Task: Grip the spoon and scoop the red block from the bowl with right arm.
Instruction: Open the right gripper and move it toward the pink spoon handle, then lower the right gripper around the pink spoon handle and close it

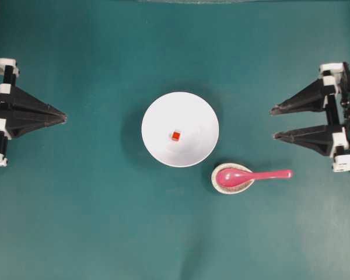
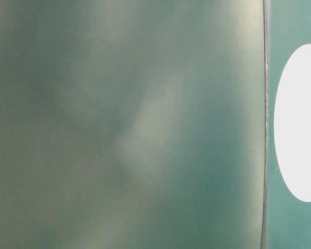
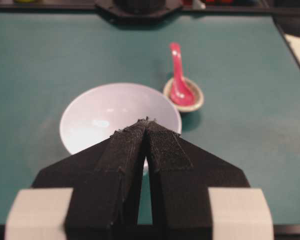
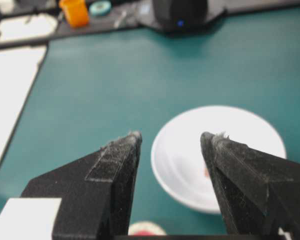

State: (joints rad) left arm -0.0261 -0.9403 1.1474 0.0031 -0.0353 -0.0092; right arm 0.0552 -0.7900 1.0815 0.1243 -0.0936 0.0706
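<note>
Nothing done: right pincer (image 1: pixel 273 122) released at frame right, spoon (image 1: pixel 248 175) ungripped, red block (image 1: pixel 175 136) in bowl (image 1: pixel 157 111)

A plain teal tabletop (image 1: pixel 93 221) fills the view.

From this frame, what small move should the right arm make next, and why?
Probably swing the right gripper toward the spoon handle. Its jaws stand open and empty at the table's right edge, the spoon lies untouched in the speckled rest, and the red block sits in the bowl.
</note>
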